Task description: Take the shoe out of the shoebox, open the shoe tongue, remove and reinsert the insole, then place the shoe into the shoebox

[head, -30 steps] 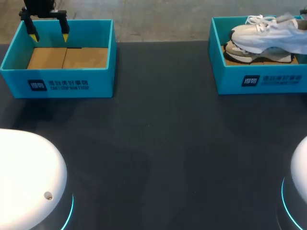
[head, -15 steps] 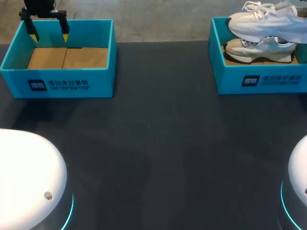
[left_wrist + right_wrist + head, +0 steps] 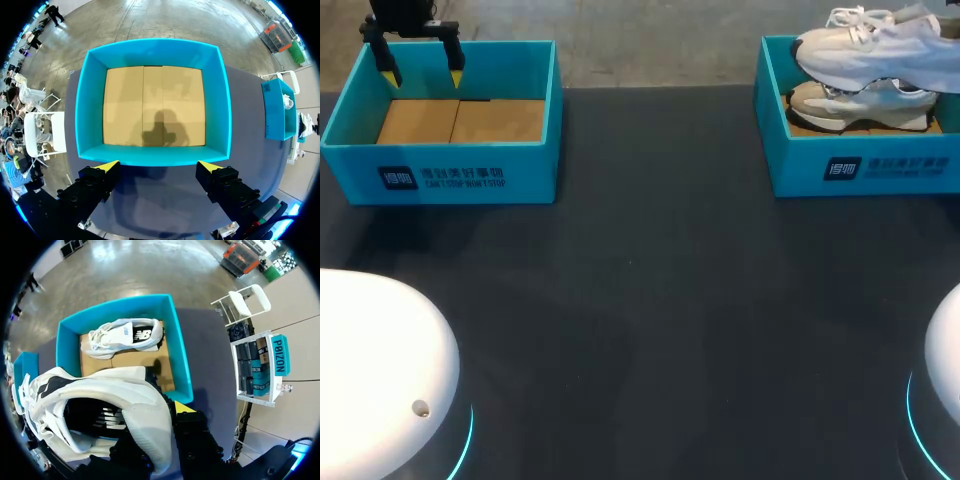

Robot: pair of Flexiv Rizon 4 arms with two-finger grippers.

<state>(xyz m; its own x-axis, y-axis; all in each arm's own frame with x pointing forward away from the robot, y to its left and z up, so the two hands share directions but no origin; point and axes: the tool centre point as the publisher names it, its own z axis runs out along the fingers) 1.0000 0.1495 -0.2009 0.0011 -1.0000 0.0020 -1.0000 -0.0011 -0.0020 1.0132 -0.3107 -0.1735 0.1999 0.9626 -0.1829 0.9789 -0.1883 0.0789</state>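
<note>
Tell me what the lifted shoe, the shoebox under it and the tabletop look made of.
Lifted shoe: white textile upper, probably mesh, with smoother synthetic-looking overlays; matte. The weave is too small to confirm.
Shoebox: teal printed cardboard walls with a slight sheen; plain brown cardboard floor.
Tabletop: dark, matte, no glare. Possibly a fabric or rubber mat; cannot tell which.

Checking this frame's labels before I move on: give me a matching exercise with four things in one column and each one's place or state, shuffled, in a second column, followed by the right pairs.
Things
1. upper shoe
2. lower shoe
3. left box
4. left claw

Places or states
A. open, holding nothing, above one rim of the left box
B. lying on the floor of the right box
C. held in the air over the right box
D. only its brown floor showing inside

Pairs: 1-C, 2-B, 3-D, 4-A
</note>
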